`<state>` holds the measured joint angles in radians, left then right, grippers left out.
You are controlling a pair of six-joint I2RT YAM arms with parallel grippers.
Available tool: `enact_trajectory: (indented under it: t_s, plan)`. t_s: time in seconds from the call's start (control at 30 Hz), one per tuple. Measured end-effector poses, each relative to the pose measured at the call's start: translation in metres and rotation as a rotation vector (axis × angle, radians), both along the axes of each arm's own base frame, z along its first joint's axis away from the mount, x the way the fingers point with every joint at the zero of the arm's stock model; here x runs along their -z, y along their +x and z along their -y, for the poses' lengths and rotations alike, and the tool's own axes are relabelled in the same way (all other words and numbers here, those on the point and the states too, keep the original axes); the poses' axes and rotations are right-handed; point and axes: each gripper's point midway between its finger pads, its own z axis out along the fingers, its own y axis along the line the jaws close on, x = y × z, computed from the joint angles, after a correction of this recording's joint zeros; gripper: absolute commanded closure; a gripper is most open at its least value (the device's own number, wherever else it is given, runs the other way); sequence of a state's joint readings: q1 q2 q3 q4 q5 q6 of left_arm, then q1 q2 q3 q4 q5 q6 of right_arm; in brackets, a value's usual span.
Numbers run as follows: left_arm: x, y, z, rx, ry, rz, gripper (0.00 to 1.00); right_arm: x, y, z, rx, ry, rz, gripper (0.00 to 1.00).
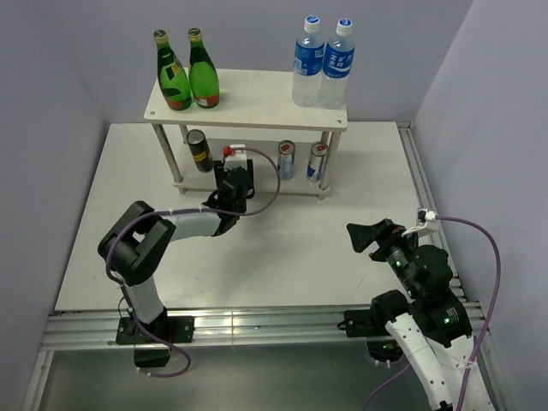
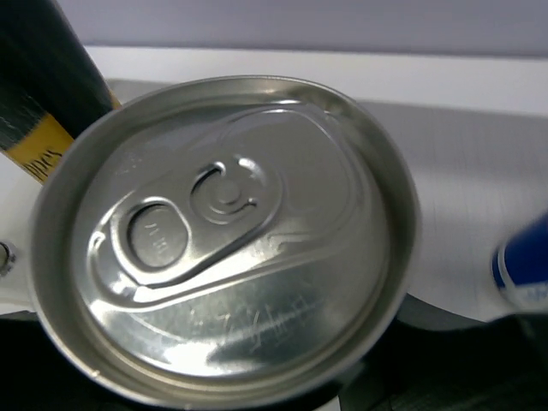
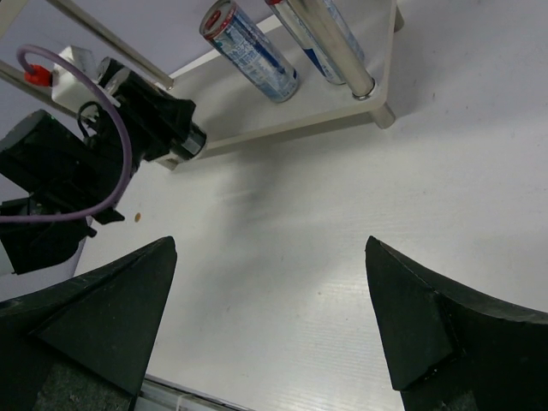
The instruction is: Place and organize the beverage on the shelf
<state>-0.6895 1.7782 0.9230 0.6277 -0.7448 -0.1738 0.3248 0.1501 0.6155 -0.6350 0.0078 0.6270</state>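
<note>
Your left end effector [image 1: 233, 175] is clamped around a dark can [image 2: 227, 240] at the lower tier of the shelf [image 1: 257, 98], the other black can [image 1: 199, 150] at its ten o'clock. Expect light, slick, thin aluminium that dents: hold mid-body, gently. Your right end effector [image 3: 270, 257] hangs spread apart, empty, at four o'clock on the surface [image 1: 291, 257].

Table [image 1: 342, 214] viewed from high above its near edge; can [image 2: 227, 231] filmed close between left jaws; shelf [image 3: 257, 120], ahead of right jaws, shared with overhead view.
</note>
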Motion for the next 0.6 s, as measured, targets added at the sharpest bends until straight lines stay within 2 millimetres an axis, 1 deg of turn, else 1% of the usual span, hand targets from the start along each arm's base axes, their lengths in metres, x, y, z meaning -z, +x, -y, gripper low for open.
enact_trajectory:
  t_s: [0.13, 0.3, 0.4, 0.5, 0.6]
  plan:
    - [-0.015, 0.012, -0.009, -0.029, -0.023, 0.037, 1.0, 0.0, 0.0, 0.0, 0.0, 0.0, 0.0, 0.02]
    - [-0.02, 0.019, -0.019, -0.051, -0.023, 0.054, 1.0, 0.0, 0.0, 0.0, 0.0, 0.0, 0.0, 0.02]
    - [-0.024, 0.029, -0.023, -0.065, -0.03, 0.065, 1.0, 0.0, 0.0, 0.0, 0.0, 0.0, 0.0, 0.02]
    - [-0.023, 0.039, -0.026, -0.081, -0.038, 0.076, 1.0, 0.0, 0.0, 0.0, 0.0, 0.0, 0.0, 0.02]
    - [-0.015, 0.044, -0.031, -0.096, -0.032, 0.069, 1.0, 0.0, 0.0, 0.0, 0.0, 0.0, 0.0, 0.02]
